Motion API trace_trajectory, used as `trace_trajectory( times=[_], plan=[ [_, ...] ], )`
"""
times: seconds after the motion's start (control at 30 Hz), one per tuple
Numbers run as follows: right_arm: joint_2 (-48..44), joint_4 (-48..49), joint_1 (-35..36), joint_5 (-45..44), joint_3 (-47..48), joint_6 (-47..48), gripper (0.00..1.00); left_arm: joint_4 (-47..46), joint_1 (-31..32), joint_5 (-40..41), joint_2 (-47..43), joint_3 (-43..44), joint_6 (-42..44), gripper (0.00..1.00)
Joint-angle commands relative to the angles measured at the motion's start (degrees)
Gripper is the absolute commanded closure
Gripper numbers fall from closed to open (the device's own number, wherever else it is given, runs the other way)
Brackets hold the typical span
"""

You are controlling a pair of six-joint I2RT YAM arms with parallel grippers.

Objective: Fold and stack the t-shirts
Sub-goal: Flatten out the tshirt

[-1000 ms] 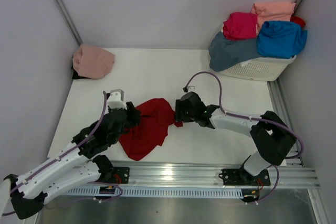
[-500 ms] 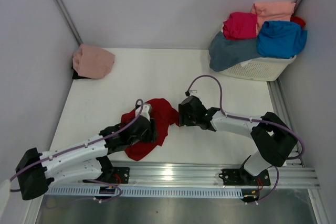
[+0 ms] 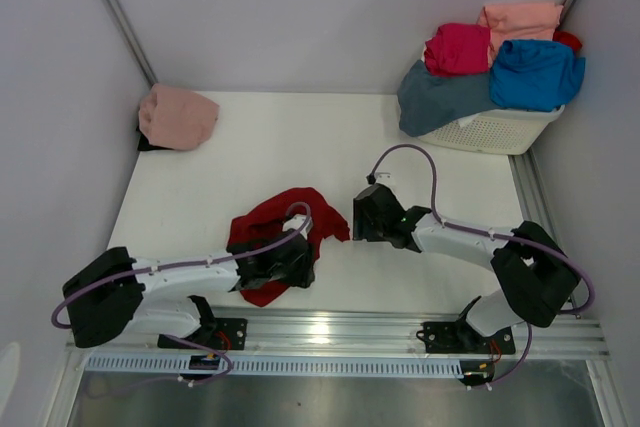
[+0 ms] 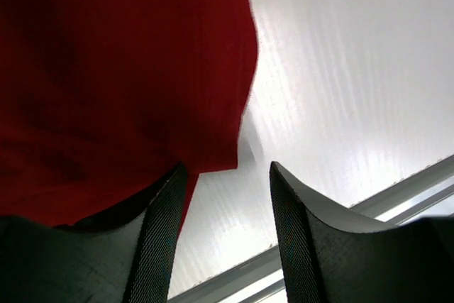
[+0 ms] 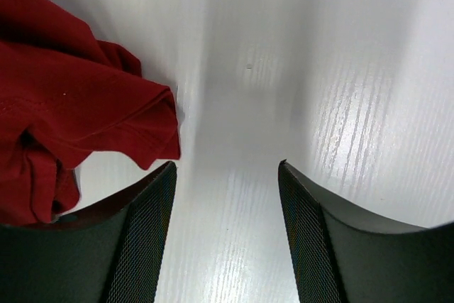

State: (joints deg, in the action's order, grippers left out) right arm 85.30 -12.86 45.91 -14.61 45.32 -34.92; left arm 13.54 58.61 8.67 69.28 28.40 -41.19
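The dark red t-shirt (image 3: 280, 230) lies crumpled on the white table (image 3: 300, 147) in front of the arms. My left gripper (image 3: 298, 259) is low over its near right part, open and empty. In the left wrist view the gripper (image 4: 227, 168) has its fingers apart over bare table, with the red cloth (image 4: 120, 76) at its left finger. My right gripper (image 3: 358, 217) is open and empty just right of the shirt. In the right wrist view the gripper (image 5: 227, 164) is over bare table, and a red sleeve edge (image 5: 106, 118) lies by its left finger.
A dusty pink t-shirt (image 3: 177, 115) lies folded at the far left corner. A white lattice basket (image 3: 495, 129) at the far right holds magenta (image 3: 458, 47), salmon (image 3: 520, 17), bright blue (image 3: 535, 72) and grey-blue (image 3: 440, 97) shirts. A metal rail (image 3: 330, 332) runs along the near edge.
My left arm has swung down and to the right across the red shirt, which lies nearly as before. My right gripper has drawn slightly right, off the shirt's edge.
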Motion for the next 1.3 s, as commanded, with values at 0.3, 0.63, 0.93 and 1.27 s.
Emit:
trace_trajectory(
  times=[0.3,0.63,0.93,1.27],
  plan=[
    [-3.6,-1.1,-1.1,-2.1,-1.4,-0.6,0.37,-1.0,2.0,-1.4,7.9,5.8,0.1,0.75],
    [-3.8,-0.2,-1.1,-2.1,-1.2,-0.6,0.37,5.2,1.9,4.9,8.6,11.7,2.8,0.99],
    [-4.2,-0.2,-1.3,-1.8,-0.8,-0.1,0.37,4.5,1.9,4.9,8.2,12.2,3.6,0.53],
    [-5.0,-0.5,-1.3,-2.2,-1.3,-0.1,0.36,1.0,2.2,0.1,12.0,12.0,5.3,0.42]
  ],
)
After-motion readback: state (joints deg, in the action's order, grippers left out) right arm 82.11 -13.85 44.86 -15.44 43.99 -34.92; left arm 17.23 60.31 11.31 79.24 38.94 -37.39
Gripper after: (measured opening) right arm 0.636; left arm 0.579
